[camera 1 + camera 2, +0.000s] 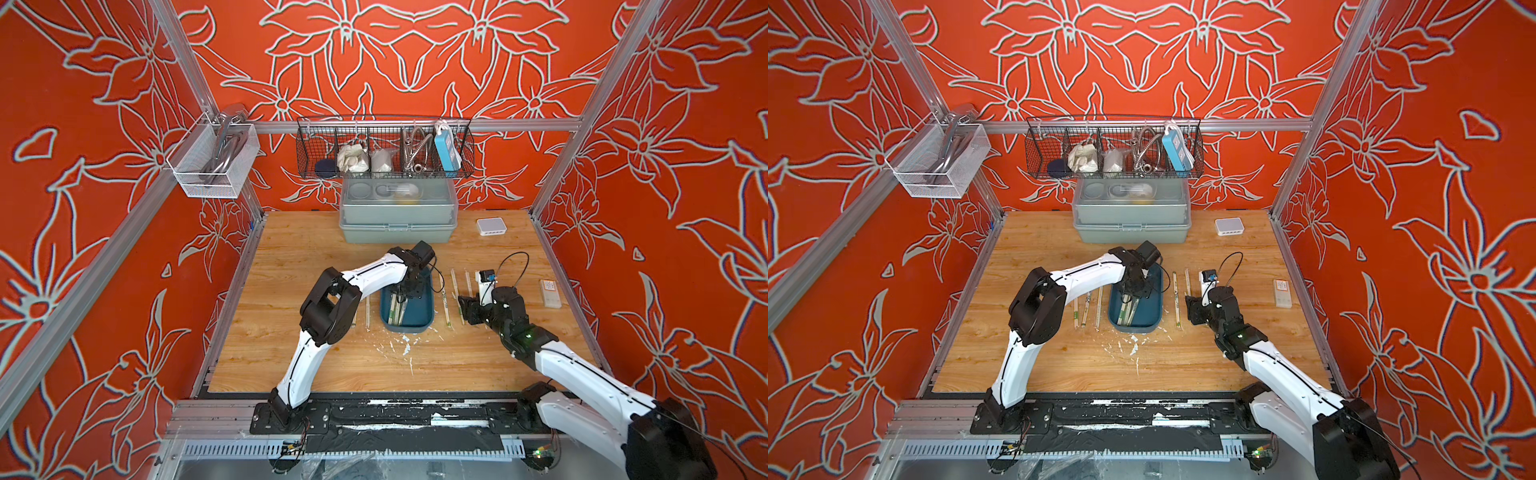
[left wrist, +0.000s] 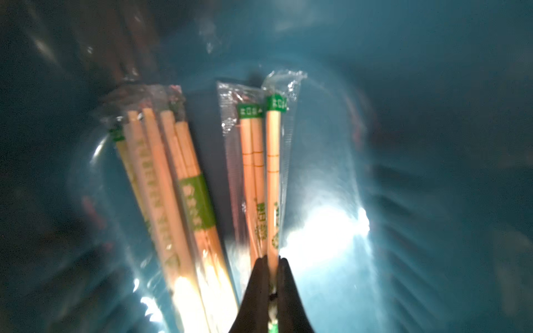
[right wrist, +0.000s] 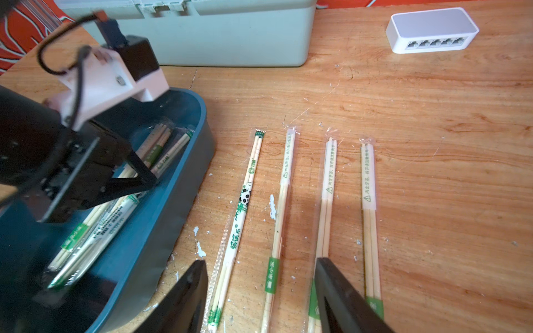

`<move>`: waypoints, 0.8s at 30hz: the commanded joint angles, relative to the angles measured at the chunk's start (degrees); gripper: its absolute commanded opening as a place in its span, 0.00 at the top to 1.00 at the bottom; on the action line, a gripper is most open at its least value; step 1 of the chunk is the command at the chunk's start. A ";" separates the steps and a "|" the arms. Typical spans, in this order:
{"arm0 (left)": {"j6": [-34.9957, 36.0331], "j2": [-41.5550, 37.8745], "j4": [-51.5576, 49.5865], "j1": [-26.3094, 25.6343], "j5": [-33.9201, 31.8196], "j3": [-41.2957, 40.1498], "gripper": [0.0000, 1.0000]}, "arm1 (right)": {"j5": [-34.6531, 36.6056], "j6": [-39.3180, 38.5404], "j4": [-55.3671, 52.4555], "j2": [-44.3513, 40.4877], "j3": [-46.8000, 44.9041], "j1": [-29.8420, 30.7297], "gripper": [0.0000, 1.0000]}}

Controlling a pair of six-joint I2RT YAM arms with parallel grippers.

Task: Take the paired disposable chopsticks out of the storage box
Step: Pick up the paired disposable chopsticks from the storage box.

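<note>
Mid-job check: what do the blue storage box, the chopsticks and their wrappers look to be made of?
The storage box: probably moulded plastic, dark blue, glossy, glare on its floor. The paired disposable chopsticks: pale bare wood or bamboo, matt. The wrappers: thin clear film, shiny and crinkled at the sealed ends.

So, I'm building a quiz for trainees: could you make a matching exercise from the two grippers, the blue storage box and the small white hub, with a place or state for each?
Things:
1. left gripper
2. right gripper
3. storage box
4. white hub

Places or states:
A. jaws open, over pairs laid out on the table
B. stands near the grey-green box
C. jaws shut on one wrapped pair
D. holds more wrapped pairs

Pairs: 1-C, 2-A, 3-D, 4-B
</note>
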 commanded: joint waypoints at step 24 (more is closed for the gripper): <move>-0.73 -17.06 -1.30 3.93 -1.13 -6.65 0.90 | -2.29 -0.84 -0.55 -0.46 1.93 0.25 0.35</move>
